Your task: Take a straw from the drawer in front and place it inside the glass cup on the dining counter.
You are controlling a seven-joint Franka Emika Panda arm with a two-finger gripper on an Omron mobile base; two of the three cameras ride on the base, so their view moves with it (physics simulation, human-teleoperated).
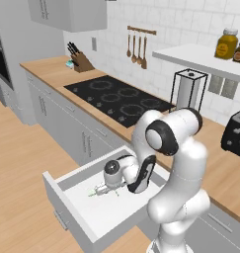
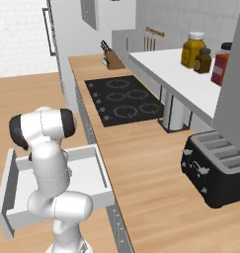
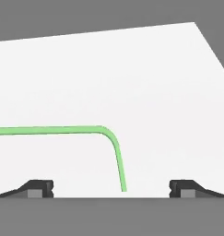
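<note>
A long wood-topped wall counter (image 1: 57, 74) runs along a white tiled wall, with a black cooktop (image 1: 119, 99) set into it. Beyond the cooktop stand a knife block (image 1: 81, 60) and hanging wooden utensils (image 1: 136, 47); on the near side of it are a paper towel holder (image 1: 188, 91) and a black toaster (image 2: 216, 168). A white shelf above holds jars (image 2: 194, 49).

Below the counter, just past the cooktop's near corner, the drawer (image 1: 67, 195) is pulled fully out, its white inside on show. The white robot arm (image 1: 178, 163) bends down from above the drawer and reaches into it.

The gripper (image 1: 100, 189) is low inside the drawer, close to the white floor, its jaws spread wide and grasping nothing. In the hand view the two dark fingertips (image 3: 37, 188) sit far apart.

The straw (image 3: 85, 130) lies flat on the drawer floor. It is thin and light green, and seen close it has a bend: a long straight run, then a curve down to a short end that lies between the open jaws. From the left base view only a faint green tip shows just beside the gripper, too small to read clearly.

The task looks to be in its early part: the drawer is open and the gripper is lined up over the straw, but no grasp is made. Closing on the straw, lifting it, carrying it to the dining counter and dropping it into the glass cup all remain.
</note>
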